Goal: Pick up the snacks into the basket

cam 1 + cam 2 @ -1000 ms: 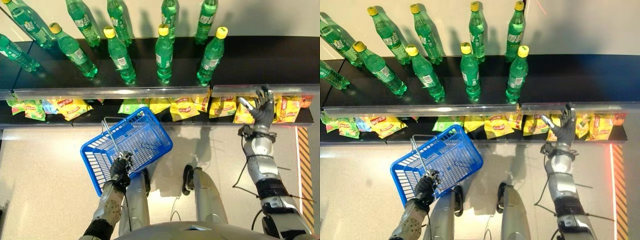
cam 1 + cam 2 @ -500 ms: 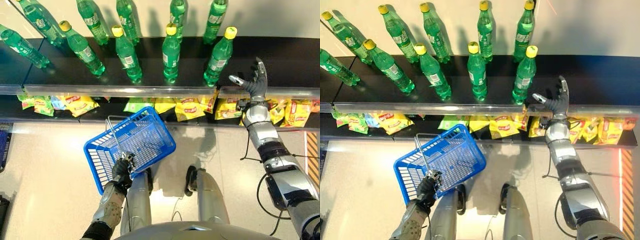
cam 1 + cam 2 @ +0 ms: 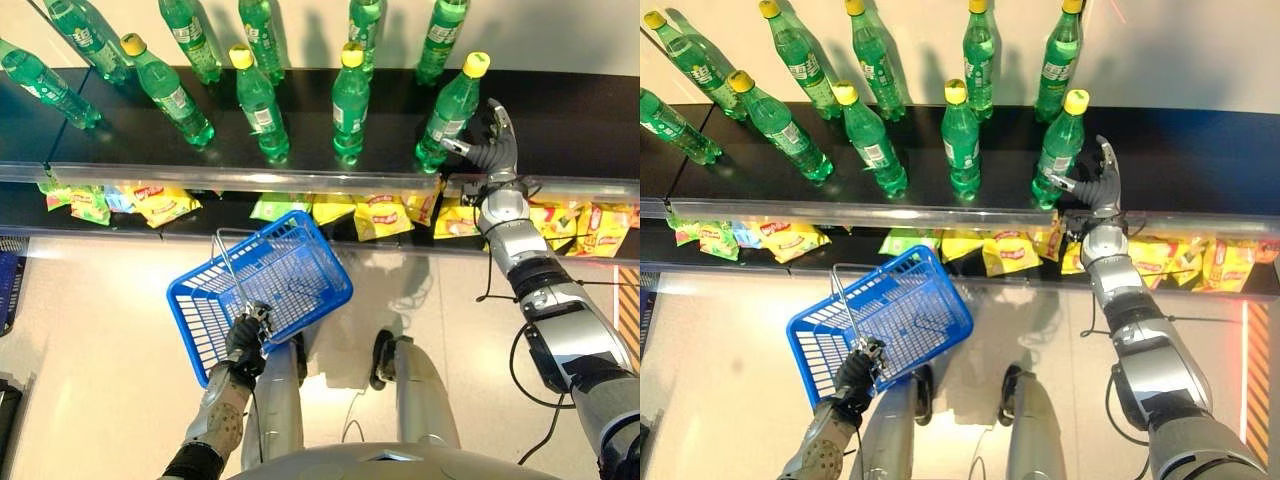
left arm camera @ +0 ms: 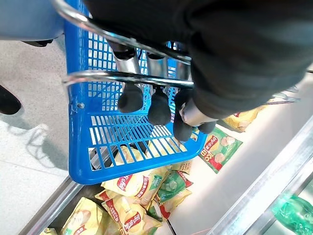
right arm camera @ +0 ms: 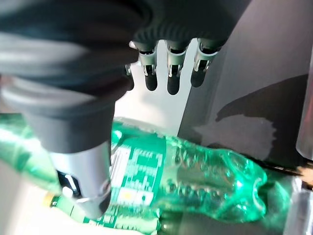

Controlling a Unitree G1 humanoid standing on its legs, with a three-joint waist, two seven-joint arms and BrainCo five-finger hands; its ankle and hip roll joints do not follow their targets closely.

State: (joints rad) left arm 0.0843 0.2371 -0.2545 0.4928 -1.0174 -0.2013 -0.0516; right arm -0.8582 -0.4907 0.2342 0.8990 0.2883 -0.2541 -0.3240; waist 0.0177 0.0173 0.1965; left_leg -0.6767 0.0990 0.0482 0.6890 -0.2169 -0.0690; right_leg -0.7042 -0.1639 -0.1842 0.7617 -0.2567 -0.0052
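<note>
On upper shelf (image 3: 560, 120), right robot hand (image 3: 490, 150) spread open beside a bottle (image 3: 447, 110), above snacks (image 3: 380, 215); left robot hand (image 3: 245, 340) grips basket (image 3: 262, 290) handle.

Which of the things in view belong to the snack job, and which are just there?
Job:
- snack bags on the lower shelf
- blue basket, handle held by left hand
- right hand, open, up beside a bottle

Just there:
- other green bottles on the upper shelf

Bottles (image 3: 351, 95) stand on the upper shelf (image 3: 570, 120), snack bags (image 3: 380, 213) beneath, basket (image 3: 262, 293) in front.
</note>
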